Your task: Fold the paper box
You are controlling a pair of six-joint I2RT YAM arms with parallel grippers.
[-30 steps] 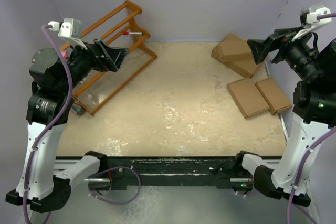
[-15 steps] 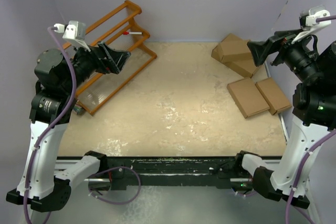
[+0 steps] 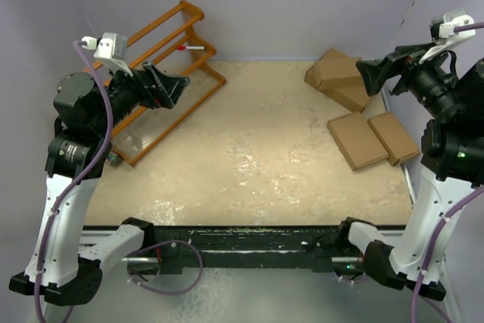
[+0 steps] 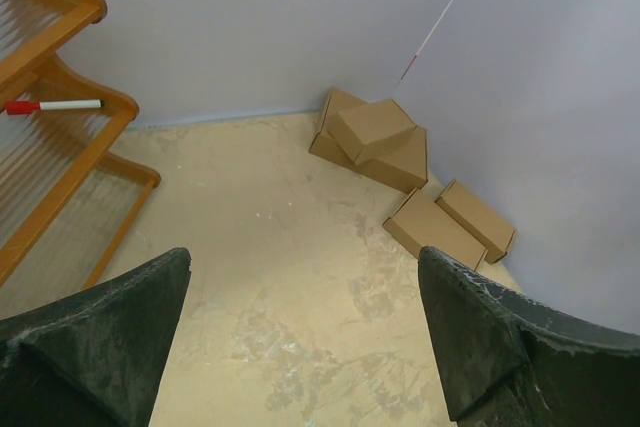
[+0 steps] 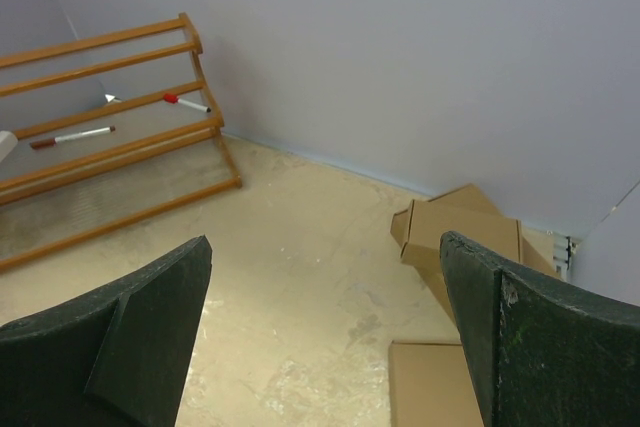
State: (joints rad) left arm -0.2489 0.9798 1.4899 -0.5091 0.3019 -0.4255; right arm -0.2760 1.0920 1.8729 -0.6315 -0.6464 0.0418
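Note:
The paper box as a flat die-cut sheet is out of view in every frame. My left gripper [image 3: 180, 87] hangs open and empty above the table's left side, in front of the wooden rack. In its wrist view the left gripper [image 4: 303, 257] has wide-apart fingers framing bare tabletop. My right gripper [image 3: 363, 73] is raised at the far right, open and empty, over the stacked brown boxes. In the right wrist view the gripper [image 5: 325, 240] holds nothing between its fingers.
Folded brown boxes are stacked [image 3: 338, 73] [image 4: 375, 132] [image 5: 460, 227] in the back right corner. Two flat brown boxes [image 3: 357, 140] [image 3: 393, 137] lie in front of them. An orange wooden rack [image 3: 162, 58] at the back left carries a red-capped marker [image 3: 190, 48]. The beige tabletop [image 3: 249, 156] has walls on three sides.
My left arm has come down a little, its gripper still open. The right arm has barely moved.

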